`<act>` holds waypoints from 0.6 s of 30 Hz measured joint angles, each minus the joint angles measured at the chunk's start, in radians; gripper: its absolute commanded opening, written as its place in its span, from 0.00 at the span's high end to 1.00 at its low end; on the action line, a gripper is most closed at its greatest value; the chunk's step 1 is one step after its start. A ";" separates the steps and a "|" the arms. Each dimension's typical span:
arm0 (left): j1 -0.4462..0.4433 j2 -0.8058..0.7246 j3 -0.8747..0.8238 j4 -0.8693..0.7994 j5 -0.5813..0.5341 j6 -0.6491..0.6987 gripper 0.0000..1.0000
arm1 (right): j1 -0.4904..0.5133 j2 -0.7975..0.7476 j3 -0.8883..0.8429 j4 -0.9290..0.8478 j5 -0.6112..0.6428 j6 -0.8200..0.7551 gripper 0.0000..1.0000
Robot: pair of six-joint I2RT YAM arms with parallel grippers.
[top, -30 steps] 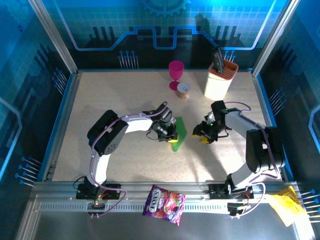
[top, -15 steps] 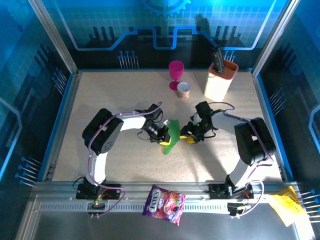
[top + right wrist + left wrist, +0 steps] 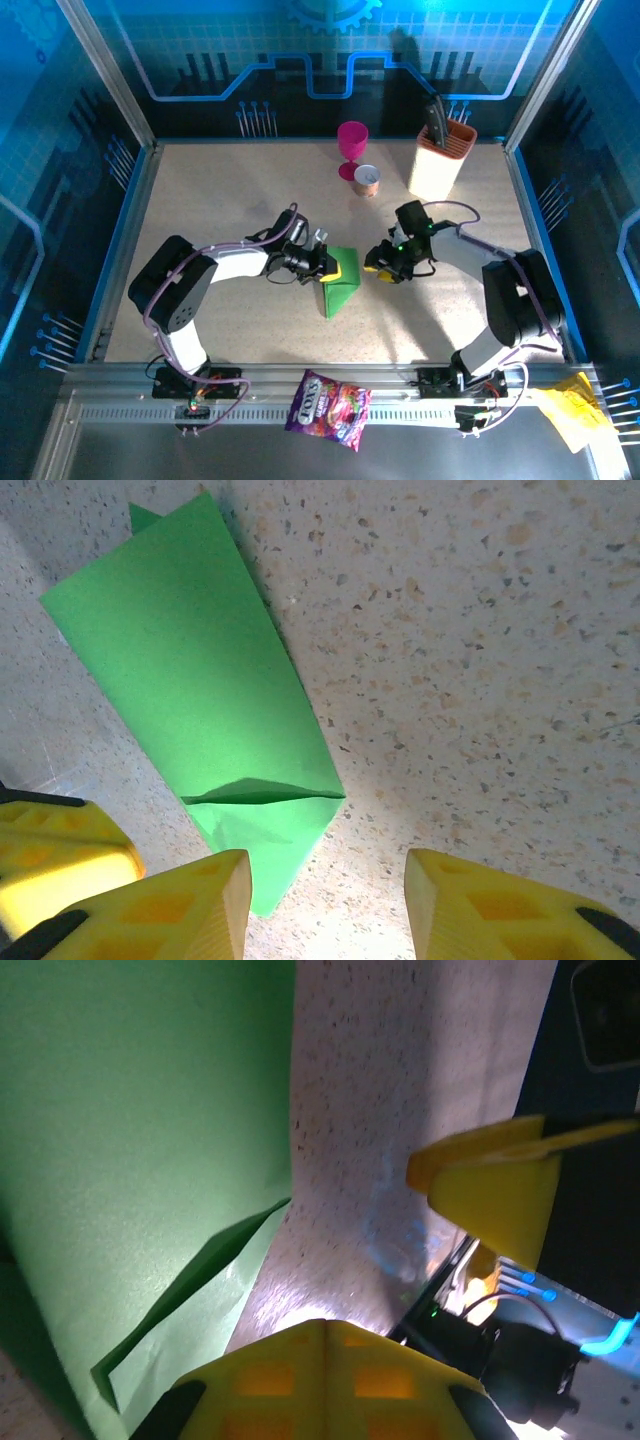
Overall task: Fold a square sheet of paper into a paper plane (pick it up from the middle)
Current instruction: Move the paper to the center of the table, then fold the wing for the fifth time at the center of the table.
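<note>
The square sheet of paper [image 3: 338, 290] is bright green and folded into a long tapering wedge. It lies flat on the table, its point toward the near edge. My left gripper [image 3: 343, 267] rests at the wedge's wide far end with its yellow fingers [image 3: 260, 1380] pressed together and nothing between them; the paper [image 3: 130, 1140] lies beside them. My right gripper [image 3: 381, 272] hovers just right of the paper, open. In the right wrist view the paper's [image 3: 190, 670] narrow tip with a small cross fold reaches in beside the left finger of the right gripper [image 3: 325, 905].
A pink goblet [image 3: 352, 140] and a small cup [image 3: 367, 180] stand at the back, next to a cream holder [image 3: 438, 165] with dark tools. A purple snack bag [image 3: 328, 400] and crumpled yellow paper [image 3: 570, 405] lie on the front rail.
The paper, tilted up beside the left gripper before, now lies flat and a little nearer. The left arm has swung higher and to the left. The right gripper stayed beside the paper.
</note>
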 measured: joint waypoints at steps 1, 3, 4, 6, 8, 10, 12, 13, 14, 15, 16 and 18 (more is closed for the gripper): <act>0.000 0.000 -0.006 0.019 -0.004 -0.019 0.99 | 0.002 0.000 0.000 0.000 0.000 0.000 0.55; 0.000 0.000 -0.008 0.034 -0.010 -0.045 0.99 | 0.010 0.000 -0.001 0.000 0.000 0.003 0.55; 0.000 0.000 -0.008 0.043 -0.011 -0.052 0.99 | 0.015 0.001 -0.001 0.000 -0.001 0.003 0.55; 0.000 0.001 -0.008 0.047 -0.014 -0.059 0.99 | 0.026 0.008 -0.001 0.001 -0.001 0.003 0.55; 0.000 0.005 -0.008 0.047 -0.019 -0.059 1.00 | 0.039 0.021 0.000 0.000 -0.001 0.003 0.55; 0.000 0.013 -0.008 0.045 -0.023 -0.057 1.00 | 0.052 0.034 0.000 0.000 0.000 0.003 0.55; 0.001 0.023 -0.008 0.039 -0.026 -0.050 1.00 | 0.061 0.043 0.000 0.000 -0.001 0.003 0.55; 0.002 0.029 -0.008 0.031 -0.030 -0.042 1.00 | 0.065 0.048 0.000 0.001 -0.001 0.003 0.55; 0.003 0.033 -0.008 0.024 -0.032 -0.035 1.00 | 0.068 0.052 0.000 0.001 -0.001 0.003 0.55; 0.005 0.036 -0.008 0.016 -0.036 -0.029 1.00 | 0.070 0.057 0.000 0.001 -0.001 0.003 0.55; 0.007 0.040 -0.008 0.008 -0.038 -0.021 1.00 | 0.072 0.061 0.000 0.001 -0.001 0.003 0.56; 0.013 0.044 -0.009 -0.002 -0.040 -0.008 1.00 | 0.076 0.069 0.000 0.002 -0.001 0.004 0.56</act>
